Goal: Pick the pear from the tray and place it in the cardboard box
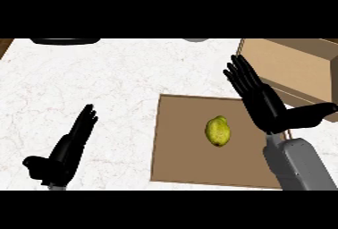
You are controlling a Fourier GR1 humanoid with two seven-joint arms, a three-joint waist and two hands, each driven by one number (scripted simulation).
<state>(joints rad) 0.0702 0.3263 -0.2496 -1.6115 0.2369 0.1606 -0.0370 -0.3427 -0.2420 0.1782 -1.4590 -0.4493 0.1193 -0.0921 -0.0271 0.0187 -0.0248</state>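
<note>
A yellow-green pear [217, 131] lies near the middle of a flat brown tray [181, 152] on the white marble counter. The cardboard box [297, 67] stands open at the upper right, just beyond the tray's far right corner. My right hand [264, 100] hovers over the tray's right side, a little to the right of the pear, fingers straight and pointing away, thumb spread toward the right. It touches nothing. My left hand [66, 150] rests open at the lower left, well away from the tray.
A dark rounded object [65, 41] shows at the counter's far left edge, and a small grey one [195, 40] at the top middle. Bare marble counter [99, 80] stretches left of the tray.
</note>
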